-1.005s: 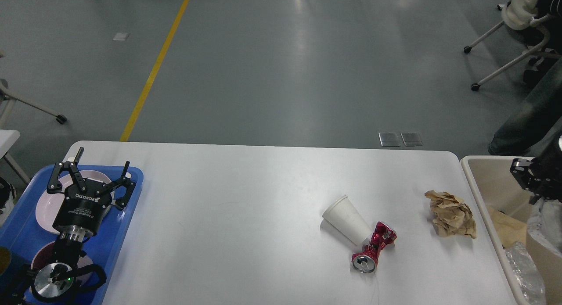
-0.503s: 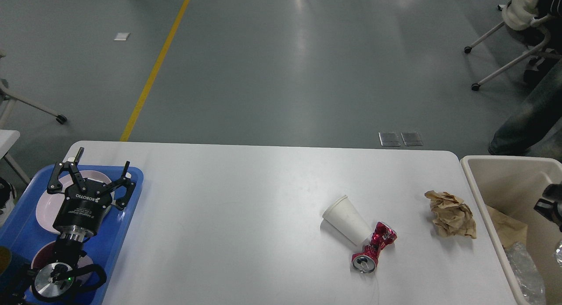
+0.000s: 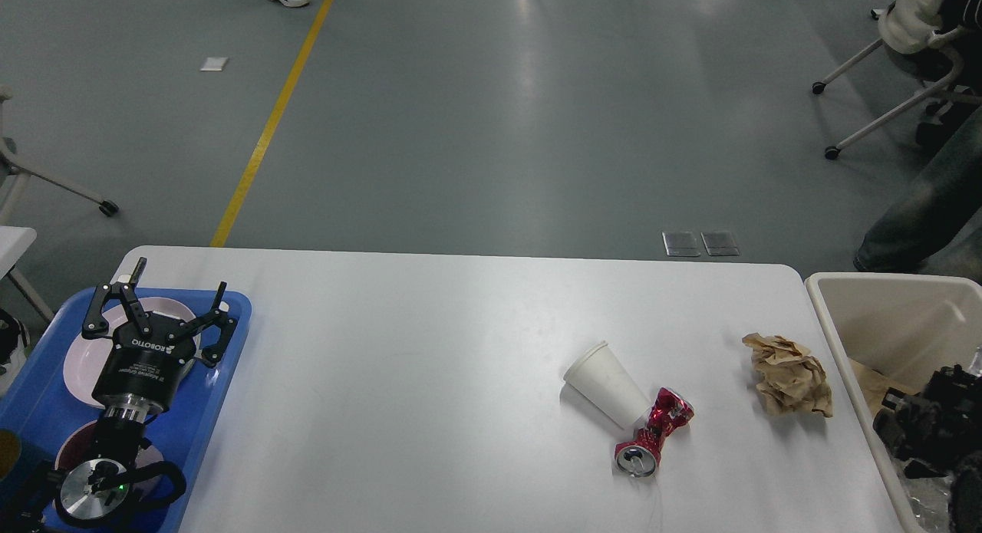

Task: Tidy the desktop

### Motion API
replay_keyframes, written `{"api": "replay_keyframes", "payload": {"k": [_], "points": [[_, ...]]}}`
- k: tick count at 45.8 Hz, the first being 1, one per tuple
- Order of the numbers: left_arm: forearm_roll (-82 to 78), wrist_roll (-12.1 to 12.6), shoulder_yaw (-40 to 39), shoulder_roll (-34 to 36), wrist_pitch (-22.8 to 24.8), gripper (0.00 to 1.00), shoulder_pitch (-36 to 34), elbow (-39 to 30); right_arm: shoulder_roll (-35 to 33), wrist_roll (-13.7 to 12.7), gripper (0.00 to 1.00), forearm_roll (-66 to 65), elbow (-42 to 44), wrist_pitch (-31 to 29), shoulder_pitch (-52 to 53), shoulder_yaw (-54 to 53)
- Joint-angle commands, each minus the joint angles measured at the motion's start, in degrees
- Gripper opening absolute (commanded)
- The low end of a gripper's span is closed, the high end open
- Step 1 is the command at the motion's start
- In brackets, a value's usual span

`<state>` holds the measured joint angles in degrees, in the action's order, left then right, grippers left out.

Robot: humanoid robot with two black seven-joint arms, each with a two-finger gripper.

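The white tabletop (image 3: pixel 430 380) fills the lower view, carrying a tipped paper cup (image 3: pixel 606 383) touching a crushed red can (image 3: pixel 652 433), with a crumpled brown paper (image 3: pixel 789 376) near the beige bin (image 3: pixel 844 349). The left claw (image 3: pixel 157 307) hangs wide open and empty over a blue tray (image 3: pixel 222 380); the right claw (image 3: pixel 924 426) sits dark inside the bin, and I cannot tell its state.

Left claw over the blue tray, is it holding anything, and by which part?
Nothing is held. The left claw hangs open above the pink plate in the blue tray, with only air between its fingers.
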<state>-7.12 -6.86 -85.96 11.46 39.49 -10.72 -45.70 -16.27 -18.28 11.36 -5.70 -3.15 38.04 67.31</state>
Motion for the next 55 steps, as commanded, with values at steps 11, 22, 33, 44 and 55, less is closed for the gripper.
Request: {"api": "replay_keyframes", "payload": {"k": [11, 22, 33, 44, 55], "points": [[0.0, 0.0, 0.0, -0.03, -0.03, 0.97, 0.0, 0.0, 1.15, 0.0, 0.0, 0.24, 0.25, 2.53, -2.18, -3.15], [0.0, 0.0, 0.0, -0.03, -0.03, 0.97, 0.0, 0.0, 1.77, 0.09, 0.4, 0.15, 0.25, 2.71, -2.27, -2.98], [0.0, 0.0, 0.0, 0.05, -0.03, 0.97, 0.0, 0.0, 1.77, 0.17, 1.0, 0.15, 0.16, 2.71, -1.56, -3.06], [0.0, 0.0, 0.0, -0.03, -0.03, 0.97, 0.0, 0.0, 1.24, 0.17, 1.0, 0.15, -0.54, 2.45, -0.69, -3.33], [0.0, 0.0, 0.0, -0.03, -0.03, 0.97, 0.0, 0.0, -4.73, 0.52, 1.0, 0.24, -7.12, -1.42, 8.27, -4.03]]}}
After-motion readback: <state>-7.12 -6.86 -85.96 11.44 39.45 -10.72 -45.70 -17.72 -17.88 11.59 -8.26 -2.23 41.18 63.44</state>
